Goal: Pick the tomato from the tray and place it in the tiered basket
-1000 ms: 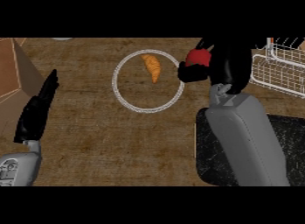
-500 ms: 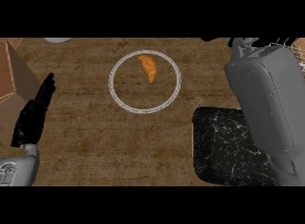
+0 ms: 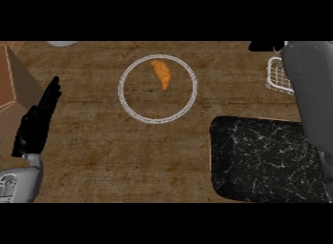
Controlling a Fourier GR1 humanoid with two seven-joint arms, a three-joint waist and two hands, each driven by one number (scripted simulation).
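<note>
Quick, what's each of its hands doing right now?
Left hand: open, fingers straight, resting at the left, holding nothing.
Right hand: mostly hidden behind its forearm; cannot be told.

The brown counter top (image 3: pixel 127 157) looks like rough, matt wood grain. A black square slab (image 3: pixel 264 159) near its right edge looks like white-veined marble. The white wire basket (image 3: pixel 278 76) looks like thin metal mesh.

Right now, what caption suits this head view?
Right forearm reaches over the wire basket; left robot hand rests open beside a tray holding an orange item.
</note>
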